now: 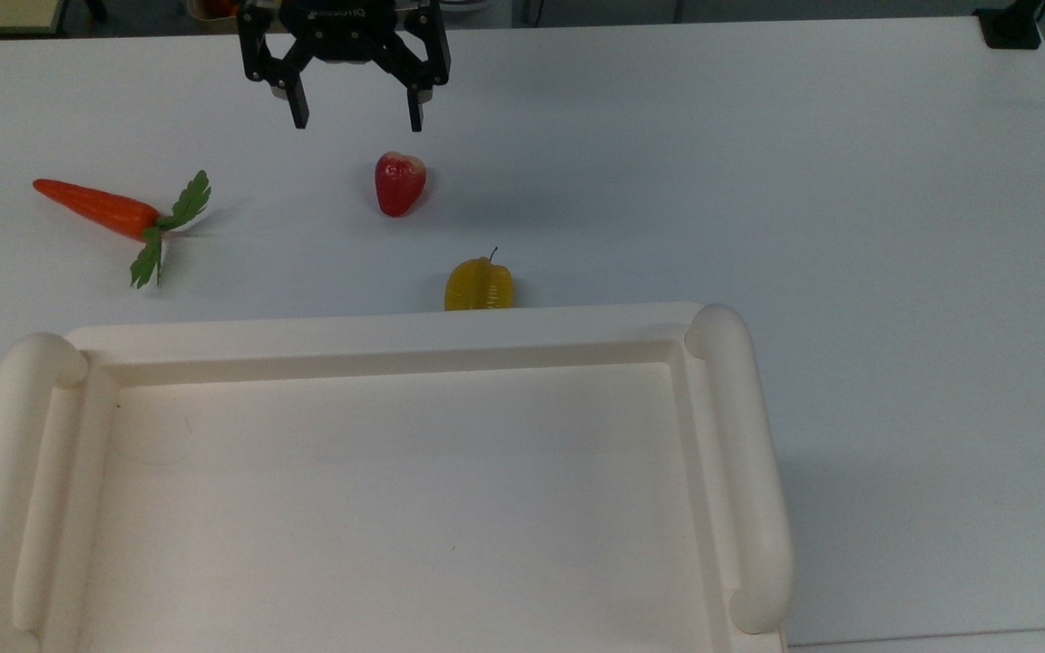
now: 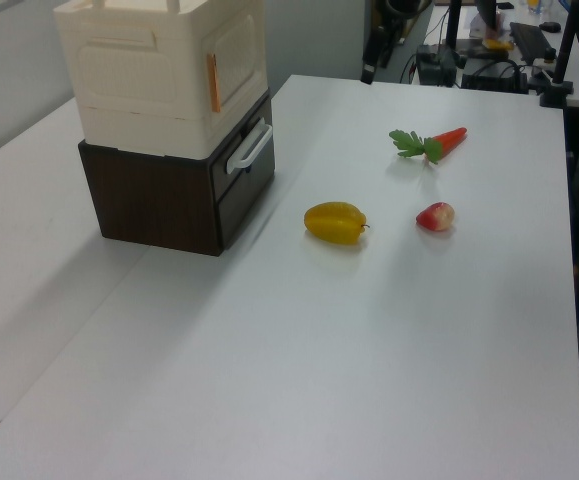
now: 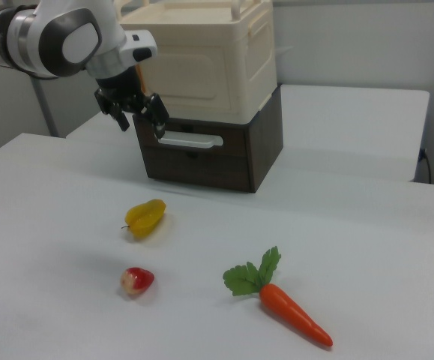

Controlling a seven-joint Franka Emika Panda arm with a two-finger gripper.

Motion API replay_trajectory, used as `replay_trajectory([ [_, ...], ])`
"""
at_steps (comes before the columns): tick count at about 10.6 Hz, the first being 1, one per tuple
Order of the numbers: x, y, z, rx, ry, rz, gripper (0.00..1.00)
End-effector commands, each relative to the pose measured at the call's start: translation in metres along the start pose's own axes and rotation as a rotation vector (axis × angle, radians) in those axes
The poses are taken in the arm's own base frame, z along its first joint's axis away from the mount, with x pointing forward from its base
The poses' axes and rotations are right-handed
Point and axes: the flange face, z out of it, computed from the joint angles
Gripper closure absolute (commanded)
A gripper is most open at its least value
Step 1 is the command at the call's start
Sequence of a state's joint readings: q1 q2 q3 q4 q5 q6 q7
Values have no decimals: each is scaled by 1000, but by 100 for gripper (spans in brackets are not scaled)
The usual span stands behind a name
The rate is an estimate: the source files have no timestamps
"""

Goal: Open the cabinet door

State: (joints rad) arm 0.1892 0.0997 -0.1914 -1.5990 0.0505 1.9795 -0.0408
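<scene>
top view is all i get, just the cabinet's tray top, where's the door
observer: the door is the cabinet's front panel, on the side facing the fruit; it looks shut.
operator: anything under the cabinet
observer: a dark brown drawer unit with a white handle.
operator: how high is the gripper
observer: the right view shows the gripper hanging well above the table.
</scene>
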Motion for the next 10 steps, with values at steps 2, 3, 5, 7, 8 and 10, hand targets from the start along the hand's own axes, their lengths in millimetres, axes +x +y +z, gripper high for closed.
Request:
replay_trajectory([
  [2, 21, -35, -14, 53, 217, -40, 0],
  [3, 28, -50, -12, 57, 276, -59, 0],
  [5, 44, -74, 1, 58, 388, -86, 5],
  [7, 60, -86, 9, 63, 521, -44, 10],
  [8, 63, -108, 15, 78, 558, -50, 12],
  [10, 76, -136, 33, 83, 589, -81, 14],
])
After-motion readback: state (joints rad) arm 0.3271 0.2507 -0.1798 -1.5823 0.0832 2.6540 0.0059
